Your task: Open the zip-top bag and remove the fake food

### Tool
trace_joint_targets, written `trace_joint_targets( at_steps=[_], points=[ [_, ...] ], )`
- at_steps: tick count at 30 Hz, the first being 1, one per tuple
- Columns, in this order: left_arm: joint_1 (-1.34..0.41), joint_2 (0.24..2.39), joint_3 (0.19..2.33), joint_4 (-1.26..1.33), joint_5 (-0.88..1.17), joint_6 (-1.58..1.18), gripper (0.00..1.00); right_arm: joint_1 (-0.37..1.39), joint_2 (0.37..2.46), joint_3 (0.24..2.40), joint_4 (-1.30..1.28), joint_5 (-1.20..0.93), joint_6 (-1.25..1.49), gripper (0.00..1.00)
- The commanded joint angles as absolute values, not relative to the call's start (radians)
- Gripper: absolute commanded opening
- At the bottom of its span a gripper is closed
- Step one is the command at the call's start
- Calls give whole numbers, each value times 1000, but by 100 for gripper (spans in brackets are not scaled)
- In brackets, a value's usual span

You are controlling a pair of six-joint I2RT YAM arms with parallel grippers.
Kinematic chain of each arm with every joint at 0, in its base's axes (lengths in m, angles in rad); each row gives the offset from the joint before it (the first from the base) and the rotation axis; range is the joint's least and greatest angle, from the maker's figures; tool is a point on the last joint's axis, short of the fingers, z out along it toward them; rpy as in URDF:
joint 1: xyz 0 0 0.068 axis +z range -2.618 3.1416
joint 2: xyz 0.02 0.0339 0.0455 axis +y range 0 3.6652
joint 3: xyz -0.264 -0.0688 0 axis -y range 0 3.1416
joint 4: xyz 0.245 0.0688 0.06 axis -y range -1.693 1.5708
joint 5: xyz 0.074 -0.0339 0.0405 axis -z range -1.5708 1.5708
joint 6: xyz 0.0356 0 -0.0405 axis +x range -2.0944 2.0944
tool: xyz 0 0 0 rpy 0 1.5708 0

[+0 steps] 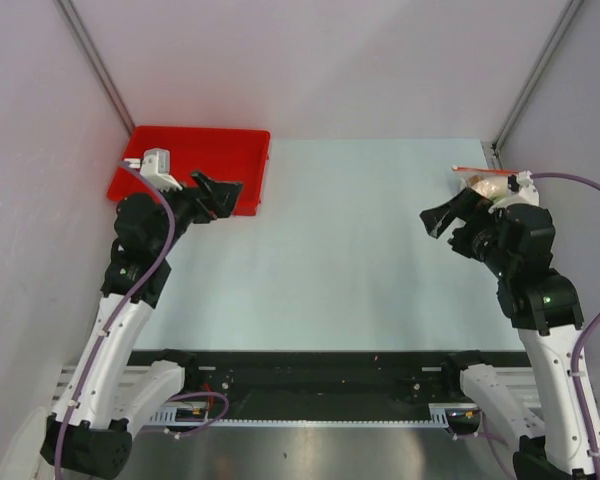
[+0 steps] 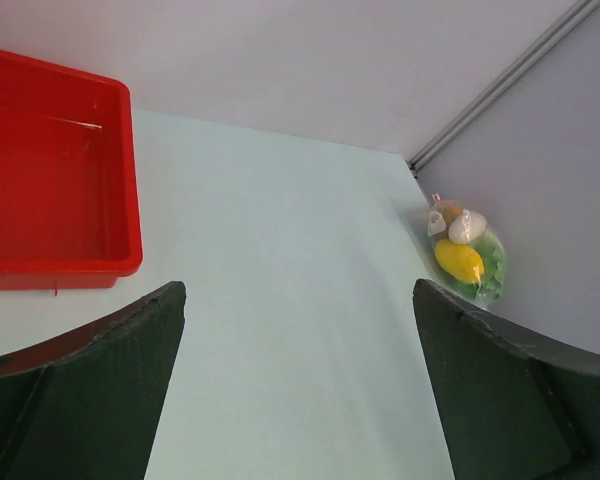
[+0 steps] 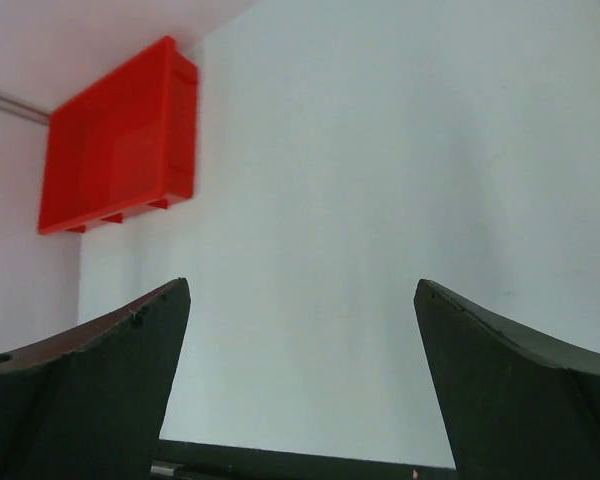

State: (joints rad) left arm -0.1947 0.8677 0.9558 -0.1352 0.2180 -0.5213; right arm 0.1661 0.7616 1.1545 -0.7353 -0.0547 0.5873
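Observation:
The zip-top bag (image 2: 465, 255) lies at the table's far right corner against the wall, with the fake food inside: a white piece (image 2: 466, 227), a yellow piece (image 2: 459, 260), green lettuce (image 2: 492, 268). In the top view the bag (image 1: 480, 180) is mostly hidden behind my right arm; its red zip strip (image 1: 470, 169) shows. My left gripper (image 1: 220, 195) is open and empty, raised at the left by the tray. My right gripper (image 1: 442, 218) is open and empty, raised just left of the bag and pointing away from it.
A red rectangular tray (image 1: 242, 150) sits at the far left of the table, also seen in the left wrist view (image 2: 128, 200) and the right wrist view (image 3: 180, 120). Grey walls close in on three sides. A black rail (image 1: 310, 385) runs along the near edge.

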Motion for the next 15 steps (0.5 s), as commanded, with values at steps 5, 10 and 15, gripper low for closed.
trace_joint_targets(
  at_steps=[5,10,15],
  points=[
    [-329,1017,1092,-184,201,-465,98,147,949,1318,-1064,17,566,100],
    [-463,1265,1245,-144,195,-497,95,57,1095,1388,-1175,-104,515,100],
    [-552,1609,1464,-20,291,-564,92,-78,1201,1480,-1284,-83,465,100]
  ],
)
